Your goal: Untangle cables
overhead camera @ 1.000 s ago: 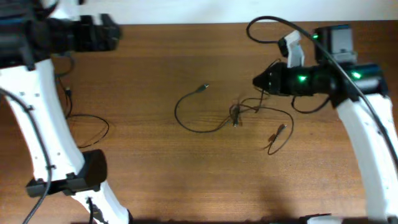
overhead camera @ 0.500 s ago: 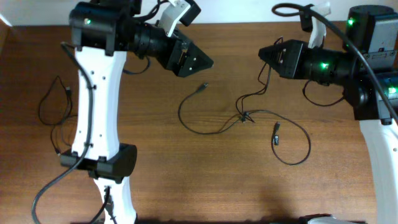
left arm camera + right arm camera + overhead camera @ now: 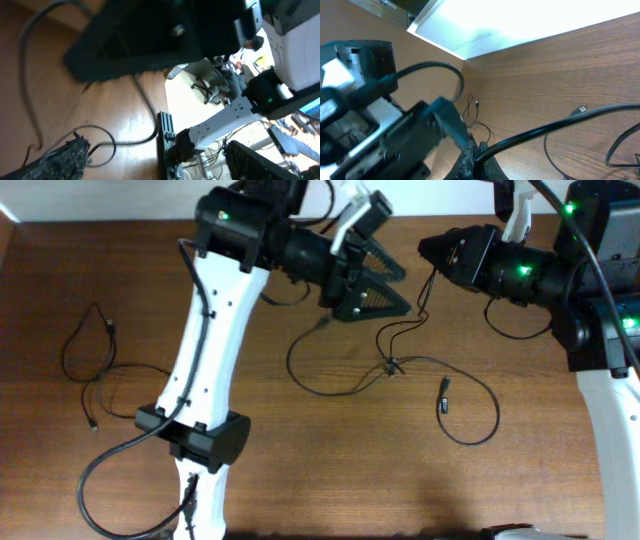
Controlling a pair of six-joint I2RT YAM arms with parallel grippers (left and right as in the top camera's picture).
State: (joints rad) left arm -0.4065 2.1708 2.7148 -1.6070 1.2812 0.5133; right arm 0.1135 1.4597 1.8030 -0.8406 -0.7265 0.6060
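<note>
A tangle of thin black cables (image 3: 393, 365) lies mid-table, knotted at one spot. One strand loops left to a silvery plug (image 3: 325, 321). Another curves right past a small plug (image 3: 443, 402). A strand rises from the knot to my right gripper (image 3: 428, 252), which is shut on it; in the right wrist view the cable (image 3: 555, 127) is pinched between the closed fingers (image 3: 470, 160). My left gripper (image 3: 398, 284) is open and empty, hovering above the tangle, just left of the right gripper. The left wrist view shows its spread fingers (image 3: 55, 160) above the cable (image 3: 145, 105).
A separate thin black cable (image 3: 90, 360) lies loose at the table's left. The left arm (image 3: 215, 330) stretches diagonally across the table's left half. The table's far edge (image 3: 120, 220) meets a white wall. The right arm (image 3: 600, 380) stands at the right side.
My left arm has swung right, bringing its open gripper above the tangle next to the right gripper. The right gripper keeps its hold on the cable and has risen.
</note>
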